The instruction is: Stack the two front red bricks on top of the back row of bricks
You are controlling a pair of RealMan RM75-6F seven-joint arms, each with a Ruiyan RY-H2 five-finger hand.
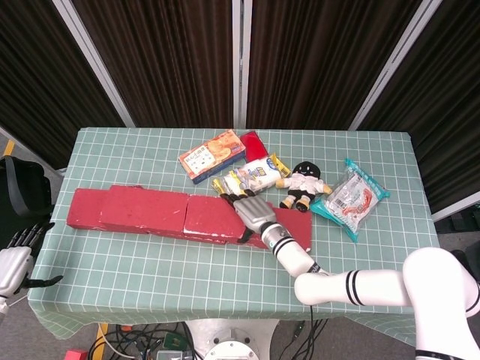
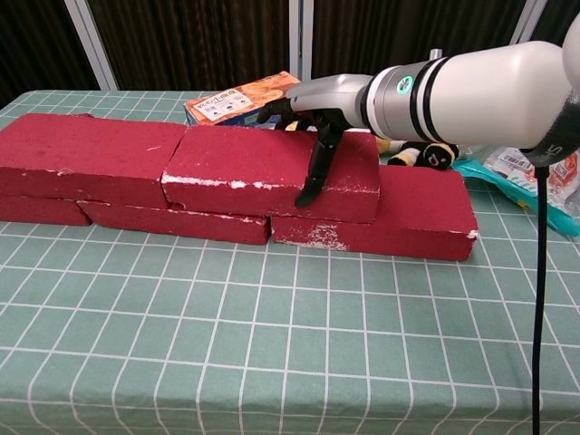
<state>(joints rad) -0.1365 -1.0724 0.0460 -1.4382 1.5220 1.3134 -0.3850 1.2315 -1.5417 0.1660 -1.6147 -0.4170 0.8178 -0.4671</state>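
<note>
From the head view, the right hand (image 1: 253, 214) lies palm-down on the right end of the upper red brick (image 1: 212, 214), fingers spread over its top, with dark fingertips reaching past the far edge and one hanging over the near face. That brick sits on a lower red brick (image 1: 294, 225) whose right end sticks out from under it. To the left, another upper red brick (image 1: 129, 208) continues the row along the green checked tabletop (image 1: 150, 262). Behind the bricks lie a cracker box (image 1: 212, 155), a white snack packet (image 1: 253, 173), a plush doll (image 1: 302, 184) and a teal bag (image 1: 350, 198). The left hand (image 1: 15, 262) hangs off the tabletop's left edge, well apart from everything, fingers apart and holding nothing.

From the chest view, the right hand (image 2: 313, 113) straddles the upper red brick (image 2: 272, 172) across its width: one finger (image 2: 316, 172) runs down over the top to the front face, while the others curl over the back edge. Whether the far fingers press against the back face is hard to tell from here. The brick rests flat on the bottom row, overlapping the lower red brick (image 2: 426, 217) on the right and a second lower brick (image 2: 172, 222) on the left. The left upper brick (image 2: 86, 163) touches it end to end. The cracker box (image 2: 240, 98) stands just behind the hand.
</note>
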